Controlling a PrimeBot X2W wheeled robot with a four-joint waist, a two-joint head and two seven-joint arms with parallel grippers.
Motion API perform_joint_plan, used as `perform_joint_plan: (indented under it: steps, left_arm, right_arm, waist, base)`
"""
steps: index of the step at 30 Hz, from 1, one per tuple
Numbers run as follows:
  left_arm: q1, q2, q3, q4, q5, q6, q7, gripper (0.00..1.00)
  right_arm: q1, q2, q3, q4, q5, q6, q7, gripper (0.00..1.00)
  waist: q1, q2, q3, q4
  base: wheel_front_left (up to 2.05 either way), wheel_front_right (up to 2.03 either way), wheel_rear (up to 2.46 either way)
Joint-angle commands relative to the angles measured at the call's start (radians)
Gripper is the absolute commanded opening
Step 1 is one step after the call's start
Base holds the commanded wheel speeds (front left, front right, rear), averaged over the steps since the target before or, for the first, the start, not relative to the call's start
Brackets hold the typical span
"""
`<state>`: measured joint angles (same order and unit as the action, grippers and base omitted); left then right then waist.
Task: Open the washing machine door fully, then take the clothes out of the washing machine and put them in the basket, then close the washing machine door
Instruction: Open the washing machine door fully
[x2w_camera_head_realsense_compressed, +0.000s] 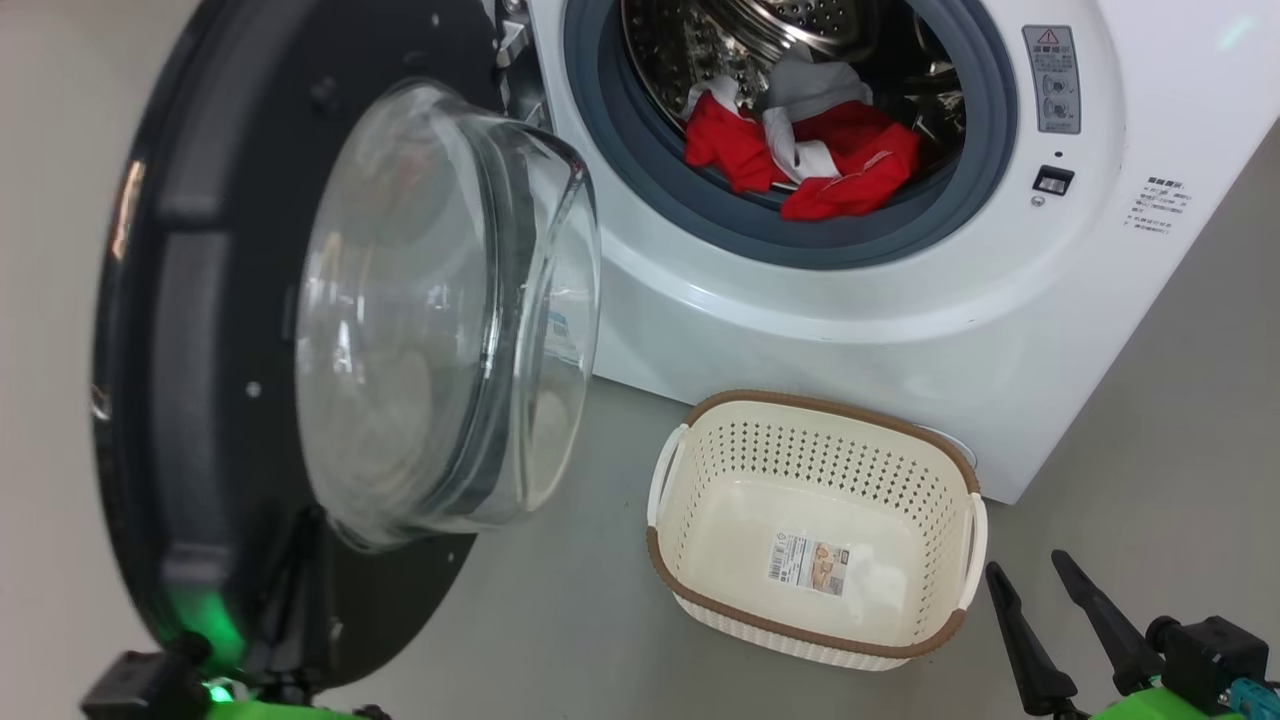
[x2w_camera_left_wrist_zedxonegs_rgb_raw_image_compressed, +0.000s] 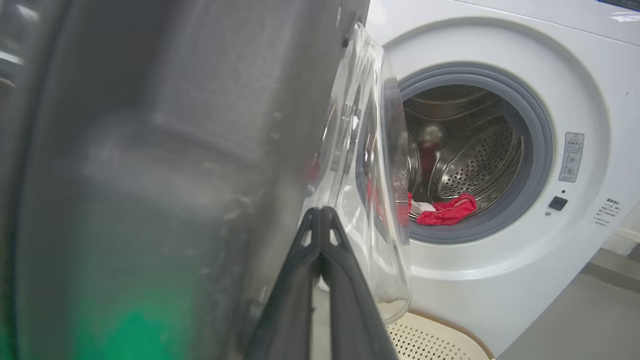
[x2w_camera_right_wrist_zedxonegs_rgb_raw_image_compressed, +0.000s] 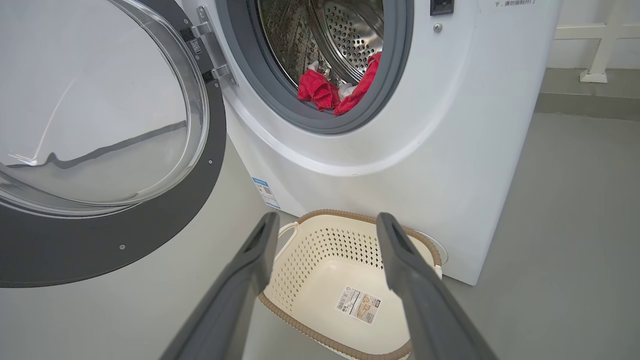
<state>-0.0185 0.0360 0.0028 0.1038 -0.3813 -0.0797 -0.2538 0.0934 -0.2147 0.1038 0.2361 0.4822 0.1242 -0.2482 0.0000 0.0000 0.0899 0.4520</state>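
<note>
The washing machine (x2w_camera_head_realsense_compressed: 850, 320) stands with its door (x2w_camera_head_realsense_compressed: 190, 300) swung out to the left, black rim and glass bowl facing me. Red, white and grey clothes (x2w_camera_head_realsense_compressed: 830, 150) lie at the front of the steel drum. The cream basket (x2w_camera_head_realsense_compressed: 800, 400) sits empty on the floor before the machine. My left gripper (x2w_camera_left_wrist_zedxonegs_rgb_raw_image_compressed: 320, 215) is shut with nothing in it, its fingers pressed together against the door's (x2w_camera_left_wrist_zedxonegs_rgb_raw_image_compressed: 150, 150) inner face beside the glass bowl. My right gripper (x2w_camera_head_realsense_compressed: 1030, 575) hangs open just right of the basket; in the right wrist view its fingers (x2w_camera_right_wrist_zedxonegs_rgb_raw_image_compressed: 270, 230) frame the basket (x2w_camera_right_wrist_zedxonegs_rgb_raw_image_compressed: 310, 270).
Grey floor (x2w_camera_head_realsense_compressed: 1150, 480) spreads to the right of the machine and around the basket. A pale wall base and a white frame foot (x2w_camera_right_wrist_zedxonegs_rgb_raw_image_compressed: 595, 75) stand behind the machine's right side. Printed labels (x2w_camera_head_realsense_compressed: 1050, 80) sit on the machine front.
</note>
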Motion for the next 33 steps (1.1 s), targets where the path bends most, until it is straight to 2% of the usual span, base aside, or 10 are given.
perform_joint_plan:
  steps: [1,21,33]
  left_arm:
    - [-0.053,0.014,0.072,-0.01,0.009,0.0,-0.008,0.0]
    - [-0.214,0.02,0.405,0.146,0.111,-0.039,-0.008,0.0]
    - [-0.298,0.06,0.533,0.248,0.152,-0.05,-0.008,0.0]
  right_arm:
    - [-0.045,-0.023,0.014,-0.025,-0.006,0.007,-0.014,1.0]
    - [-0.072,-0.036,0.016,-0.028,-0.008,0.007,-0.014,1.0]
    - [-0.081,-0.042,0.018,-0.033,-0.011,0.007,-0.014,1.0]
  waist:
    - [0.0,0.0,0.007,-0.002]
    - [0.0,0.0,0.06,-0.025]
    - [0.0,0.0,0.087,-0.036]
  base:
    - [0.0,0.0,0.0]
    - [0.0,0.0,0.0]
    - [0.0,0.0,0.0]
